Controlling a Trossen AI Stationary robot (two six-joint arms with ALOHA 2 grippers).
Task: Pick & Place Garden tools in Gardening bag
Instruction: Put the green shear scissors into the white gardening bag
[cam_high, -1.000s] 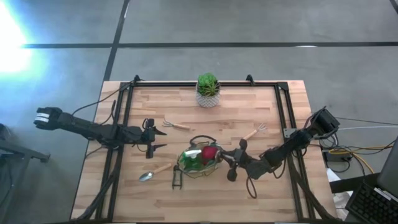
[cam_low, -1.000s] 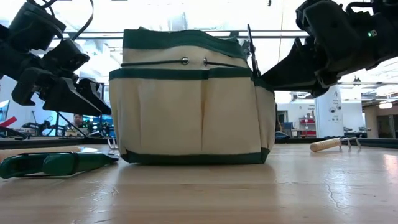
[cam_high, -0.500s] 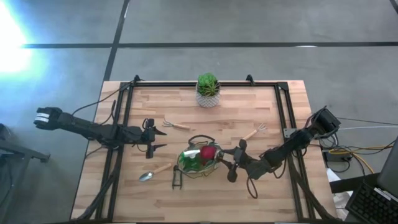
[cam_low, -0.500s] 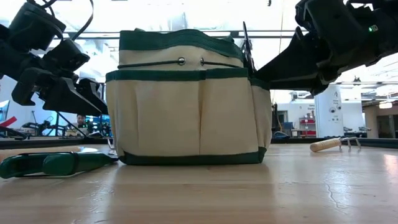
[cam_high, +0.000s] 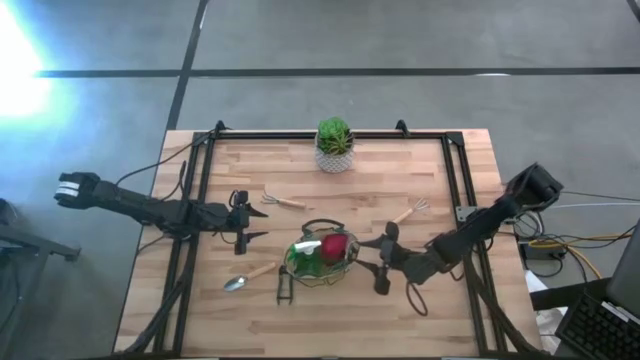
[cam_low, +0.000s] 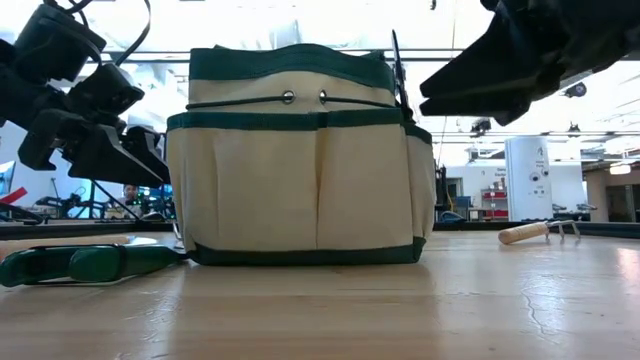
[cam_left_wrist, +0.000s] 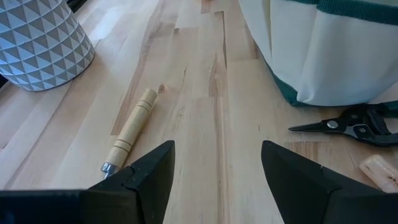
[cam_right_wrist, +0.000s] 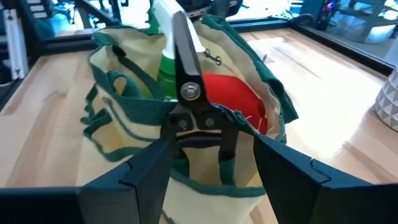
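Observation:
The beige gardening bag (cam_high: 320, 258) with green trim stands mid-table, holding a red item (cam_right_wrist: 233, 99) and a green spray bottle (cam_right_wrist: 165, 65). One pair of dark pruning shears (cam_right_wrist: 189, 93) stands in the bag's side pocket on the right, blades up. My right gripper (cam_right_wrist: 208, 171) is open, with one finger on each side of the shears' handles and clear of them. My left gripper (cam_high: 248, 222) waits open left of the bag, above a wooden-handled rake (cam_left_wrist: 130, 134). A trowel (cam_high: 250, 275), a second pair of shears (cam_high: 285, 288) and a second rake (cam_high: 410, 212) lie on the table.
A green plant in a white pot (cam_high: 334, 145) stands at the far edge. A black frame (cam_high: 205, 160) runs around the wooden table top. Bare wood lies on the near side and right of the bag.
My right gripper has opened and let go of the pruning shears. It has risen and drawn back a little toward the table's right edge. The shears stay upright in the bag's pocket. The bag has shifted slightly toward the table's left.

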